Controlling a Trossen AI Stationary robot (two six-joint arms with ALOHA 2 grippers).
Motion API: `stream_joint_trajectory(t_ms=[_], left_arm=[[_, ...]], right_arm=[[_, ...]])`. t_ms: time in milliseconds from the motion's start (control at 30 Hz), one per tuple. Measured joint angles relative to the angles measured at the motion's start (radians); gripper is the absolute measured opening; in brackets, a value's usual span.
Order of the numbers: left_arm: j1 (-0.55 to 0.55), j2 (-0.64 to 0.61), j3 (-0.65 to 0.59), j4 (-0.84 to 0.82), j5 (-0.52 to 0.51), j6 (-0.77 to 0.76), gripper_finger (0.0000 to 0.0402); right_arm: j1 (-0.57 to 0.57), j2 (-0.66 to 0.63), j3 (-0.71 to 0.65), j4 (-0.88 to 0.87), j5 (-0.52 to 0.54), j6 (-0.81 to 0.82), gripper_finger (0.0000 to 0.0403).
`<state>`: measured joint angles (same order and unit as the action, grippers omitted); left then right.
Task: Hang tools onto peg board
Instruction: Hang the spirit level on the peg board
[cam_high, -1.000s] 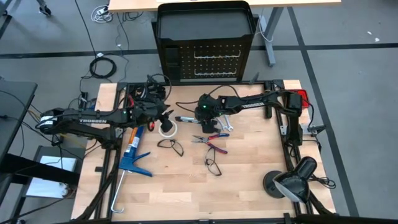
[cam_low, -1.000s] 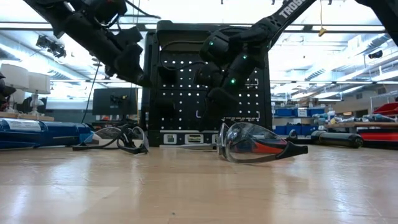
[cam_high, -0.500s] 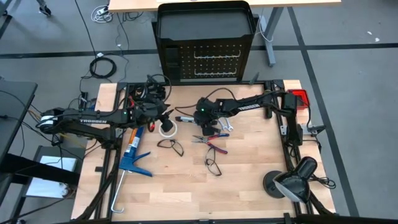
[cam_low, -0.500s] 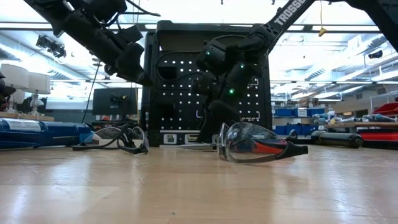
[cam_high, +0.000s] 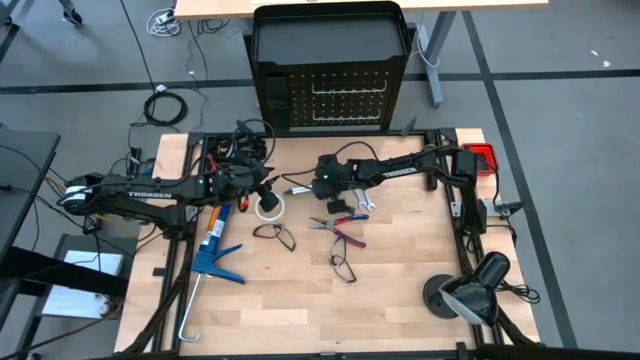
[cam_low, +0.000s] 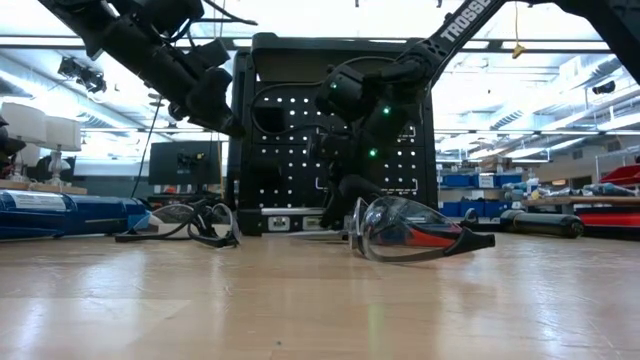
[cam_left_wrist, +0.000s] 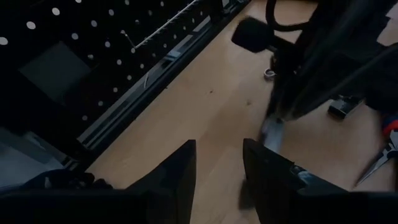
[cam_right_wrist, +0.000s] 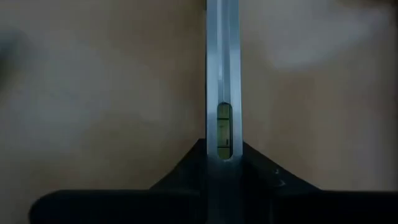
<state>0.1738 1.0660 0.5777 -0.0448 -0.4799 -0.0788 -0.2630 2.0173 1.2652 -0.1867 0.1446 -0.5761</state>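
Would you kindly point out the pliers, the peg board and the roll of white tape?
pliers (cam_high: 345, 228): high view, on the handles near the pivot.
peg board (cam_high: 345, 100): high view, on the perforated panel.
white tape (cam_high: 268, 212): high view, on its ring.

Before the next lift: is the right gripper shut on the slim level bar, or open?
Shut on it: the right gripper has its dark fingers pressed against both sides of the slim level bar.

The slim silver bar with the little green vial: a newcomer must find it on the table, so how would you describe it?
Start at the black peg board at the table's far edge and come forward to the right pincer. The bar lies flat on the wood between that pincer's fingers, pointing toward the white tape roll. Unlike the pliers and wrenches nearby, it is straight with a green bubble vial.
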Motion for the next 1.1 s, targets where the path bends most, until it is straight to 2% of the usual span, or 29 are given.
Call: stream_joint_trajectory(t_ms=[133,267,500,800,1100], left_arm=[[0.0,0.0,0.0,0.0,0.001,0.0,0.0135],[0.0,0.0,0.0,0.0,0.001,0.022,0.0135],[0.0,0.0,0.0,0.004,-0.032,0.051,0.0135],[-0.018,0.0,0.0,0.039,-0.051,0.092,0.0135],[-0.022,0.018,0.0,0.111,-0.051,0.128,0.0135]], right_arm=[[0.001,0.0,0.0,0.009,0.061,-0.03,0.0063],[0.015,-0.013,0.022,0.015,0.171,-0.053,0.0063],[0.025,-0.134,0.026,0.119,0.353,-0.166,0.0063],[-0.102,-0.32,0.0,0.149,0.42,-0.214,0.0063],[-0.193,-0.336,-0.001,0.258,0.496,-0.526,0.0072]])
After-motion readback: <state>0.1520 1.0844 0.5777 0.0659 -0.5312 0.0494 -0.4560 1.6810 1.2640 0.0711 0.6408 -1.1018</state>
